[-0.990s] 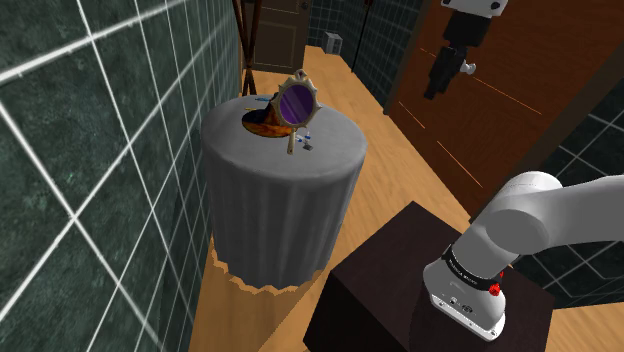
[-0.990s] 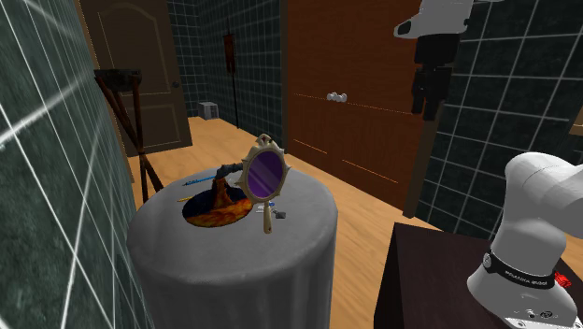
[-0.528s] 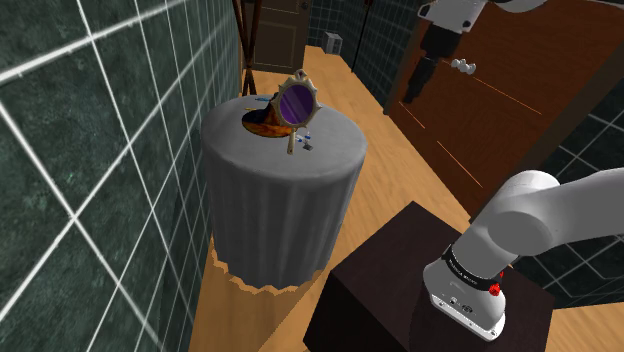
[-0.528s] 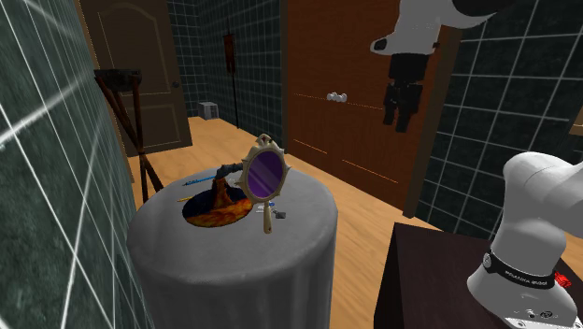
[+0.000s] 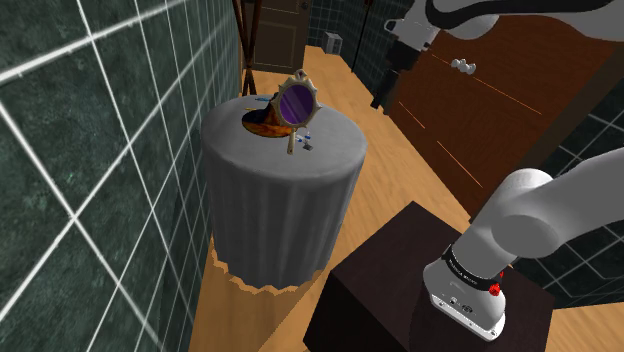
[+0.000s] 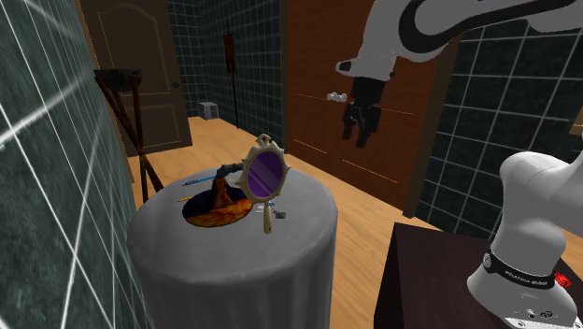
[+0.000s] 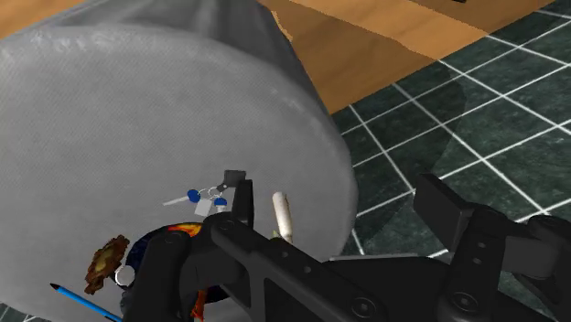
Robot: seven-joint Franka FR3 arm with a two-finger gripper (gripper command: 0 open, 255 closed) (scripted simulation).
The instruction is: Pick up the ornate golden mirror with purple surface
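The gripper (image 5: pixel 381 98), open and empty, has swung nearer the gold-framed purple mirror (image 5: pixel 296 103) on the tabletop (image 5: pixel 335 148); approach incomplete.

1. It was a room in a house: dark green tiled walls (image 5: pixel 80 150) rose beside a wooden floor (image 5: pixel 400 160).
2. A panelled brown door (image 6: pixel 159 56) and a cloth-draped round table (image 5: pixel 280 220) furnished it.

A round tabletop (image 5: pixel 330 152) draped in grey cloth stands just beside a dark green tiled wall (image 5: pixel 90 150). On the tabletop lie an orange-and-dark dish (image 6: pixel 210 215), a blue pencil (image 6: pixel 194 181) near its edge, and small blue-tagged keys (image 7: pixel 205 194). Beyond the tabletop are a wooden easel (image 6: pixel 120 79), a brown door (image 6: pixel 140 56) and a small white box (image 6: pixel 207 110) on the wooden floor (image 5: pixel 400 150).
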